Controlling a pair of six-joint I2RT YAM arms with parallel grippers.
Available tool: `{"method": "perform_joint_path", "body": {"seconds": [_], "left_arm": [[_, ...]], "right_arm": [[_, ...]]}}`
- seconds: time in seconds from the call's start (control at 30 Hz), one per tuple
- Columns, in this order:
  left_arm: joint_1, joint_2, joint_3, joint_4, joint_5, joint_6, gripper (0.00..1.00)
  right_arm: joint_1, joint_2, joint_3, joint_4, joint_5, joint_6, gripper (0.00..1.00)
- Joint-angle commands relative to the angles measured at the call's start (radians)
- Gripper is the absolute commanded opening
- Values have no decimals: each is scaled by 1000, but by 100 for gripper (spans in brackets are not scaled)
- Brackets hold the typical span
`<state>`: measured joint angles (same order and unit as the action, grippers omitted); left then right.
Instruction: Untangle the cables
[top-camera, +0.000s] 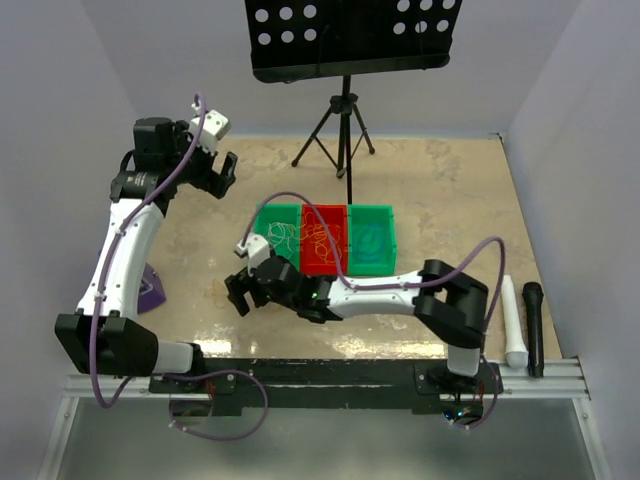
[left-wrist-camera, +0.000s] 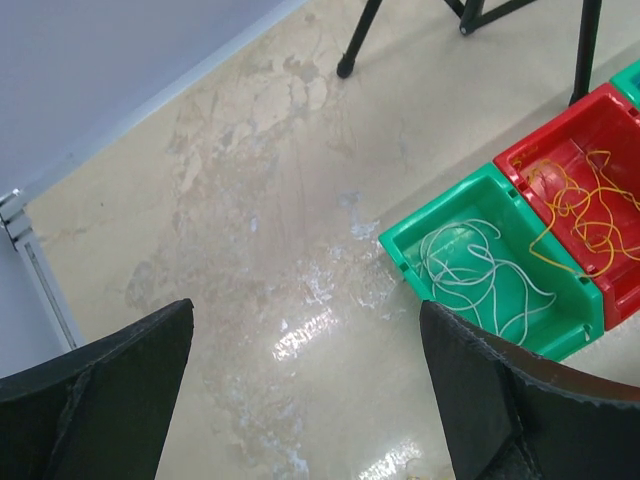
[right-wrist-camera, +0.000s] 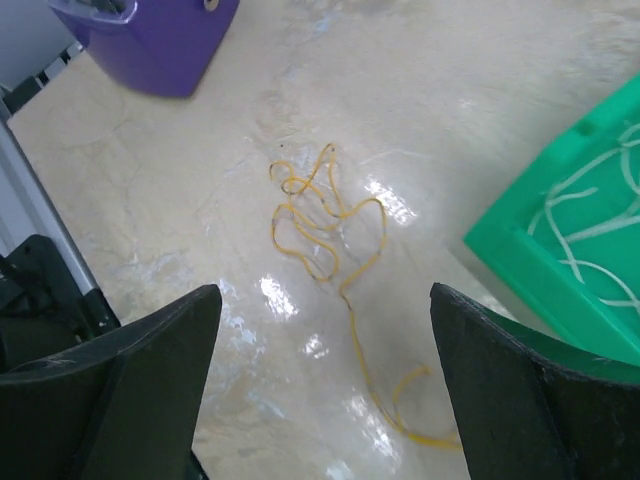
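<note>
- The right tool hangs with jaws spread wide and empty over a yellow-orange cable, which lies in loose loops on the worktop just beside the left green bin.
- The left tool, equally wide and empty, hovers well apart at the far left.
- Other cables lie in the bins: a whitish cable in the left green one, orange strands in the red bin and, seemingly, a pale green one in the third.
- The strand looks light, limp and thin, and is likely to slip on the glossy surface. The bunched loops seem a surer hold than the single flat tail.
</note>
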<state>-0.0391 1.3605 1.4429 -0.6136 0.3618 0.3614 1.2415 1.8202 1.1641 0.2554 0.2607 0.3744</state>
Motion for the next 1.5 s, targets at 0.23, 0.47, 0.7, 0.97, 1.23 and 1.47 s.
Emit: {"method": "perform_joint_path", "body": {"seconds": [0.23,0.47,0.7,0.97,1.23,1.47], "left_arm": [[38,-27,-78,-23,-20,33,100],[39,-43,-92,25,-46,51,100],[73,-5,-88,25,-24,-12,100],[90,-6,-98,37,-24,-38,95],[91,-18,-130,63,-32,-41,89],[94,-21,-164,100,-60,-50,87]], "right_arm": [[-5,270,301,-2,-74,-52,89],[-5,384,394,-37,-87,-43,87],[-5,433,440,-131,-46,-45,79],[-2,416,425,-127,-35,-31,45],[-4,283,355,-110,6,-32,0],[-5,44,275,-108,46,-69,0]]}}
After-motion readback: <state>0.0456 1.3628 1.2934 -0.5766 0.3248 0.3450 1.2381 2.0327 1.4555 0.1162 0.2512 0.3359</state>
